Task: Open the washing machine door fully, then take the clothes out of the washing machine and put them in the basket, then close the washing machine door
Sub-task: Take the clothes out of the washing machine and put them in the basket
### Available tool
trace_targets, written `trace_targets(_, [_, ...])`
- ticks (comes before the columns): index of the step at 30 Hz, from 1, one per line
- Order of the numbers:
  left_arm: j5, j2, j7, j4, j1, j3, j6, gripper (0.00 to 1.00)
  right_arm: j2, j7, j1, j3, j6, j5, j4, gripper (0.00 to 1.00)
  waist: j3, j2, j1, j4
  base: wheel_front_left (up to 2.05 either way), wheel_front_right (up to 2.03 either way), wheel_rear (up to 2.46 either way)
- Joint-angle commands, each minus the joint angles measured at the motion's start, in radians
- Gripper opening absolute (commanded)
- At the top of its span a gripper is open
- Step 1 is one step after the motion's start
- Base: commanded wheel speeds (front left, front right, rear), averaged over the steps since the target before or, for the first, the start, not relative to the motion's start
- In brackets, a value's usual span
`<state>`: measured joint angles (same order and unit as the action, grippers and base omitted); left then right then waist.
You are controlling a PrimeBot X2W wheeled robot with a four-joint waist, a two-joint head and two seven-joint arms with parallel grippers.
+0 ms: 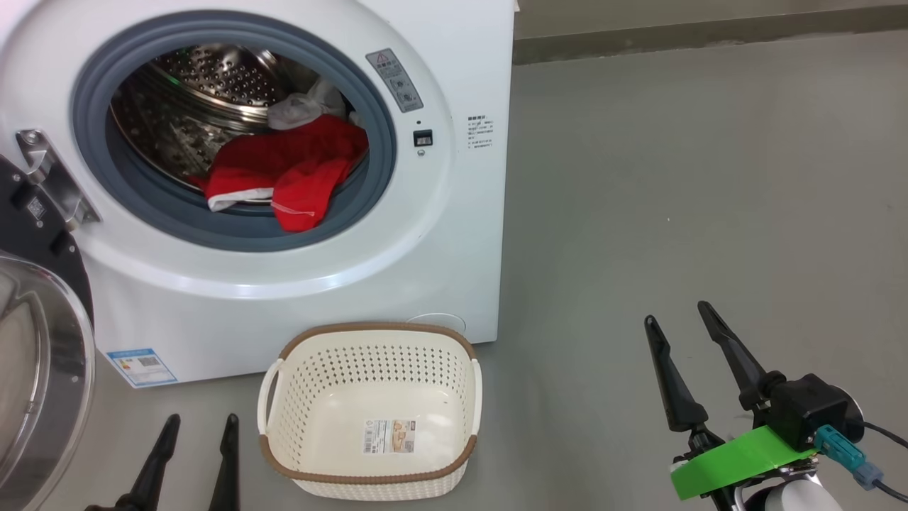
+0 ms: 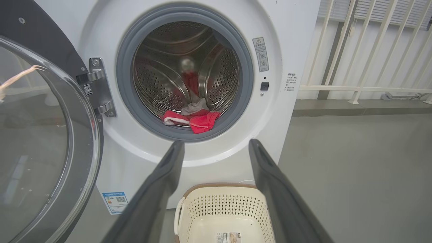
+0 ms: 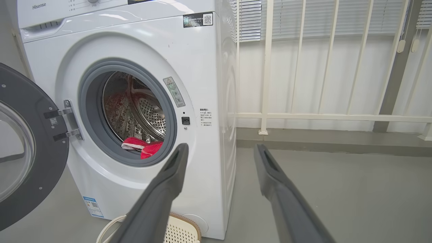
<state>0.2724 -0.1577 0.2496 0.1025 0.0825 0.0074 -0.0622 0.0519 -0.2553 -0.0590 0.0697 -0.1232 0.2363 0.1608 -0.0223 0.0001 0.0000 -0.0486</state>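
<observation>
The white washing machine (image 1: 454, 234) stands with its door (image 1: 42, 355) swung wide open to the left on its hinge. Red clothes (image 1: 291, 170) with a whitish cloth on top lie at the drum's front lip, one red piece hanging over the grey rubber ring. The cream basket (image 1: 369, 404) sits on the floor right in front of the machine, holding nothing but its label. My left gripper (image 1: 200, 426) is open, low at the basket's left. My right gripper (image 1: 677, 319) is open over bare floor to the right. Both wrist views face the drum (image 2: 182, 71) from a distance.
Grey floor (image 1: 709, 177) stretches to the right of the machine. A white railing (image 3: 324, 116) on a low kerb runs behind it. The open door (image 2: 40, 135) takes up the space at the left, close to my left arm.
</observation>
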Motion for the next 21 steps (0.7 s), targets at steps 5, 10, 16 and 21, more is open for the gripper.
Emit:
trace_targets(5, [-0.027,0.016,0.012,-0.012,-0.014,0.059,-0.015,1.0,-0.002,-0.006,0.001,0.009,-0.008,-0.005,-0.031,1.0,-0.003,-0.0001,0.0,0.001,0.0,0.0,0.0])
trace_targets(10, [-0.047,0.031,0.012,-0.004,-0.014,0.083,-0.025,1.0,-0.002,-0.006,0.003,0.009,-0.008,0.0,-0.028,1.0,-0.002,-0.0001,0.0,0.0,0.0,0.0,0.0])
trace_targets(16, [-0.059,0.045,0.012,0.007,-0.022,0.101,-0.039,1.0,-0.002,-0.006,0.002,0.008,-0.008,0.003,-0.019,1.0,-0.001,-0.0001,0.0,0.006,0.0,0.0,0.0])
trace_targets(21, [-0.034,0.049,0.012,-0.027,-0.025,0.107,-0.059,1.0,-0.002,-0.006,-0.001,0.005,-0.008,0.003,-0.007,1.0,-0.002,-0.0001,0.0,0.01,0.0,0.0,0.0])
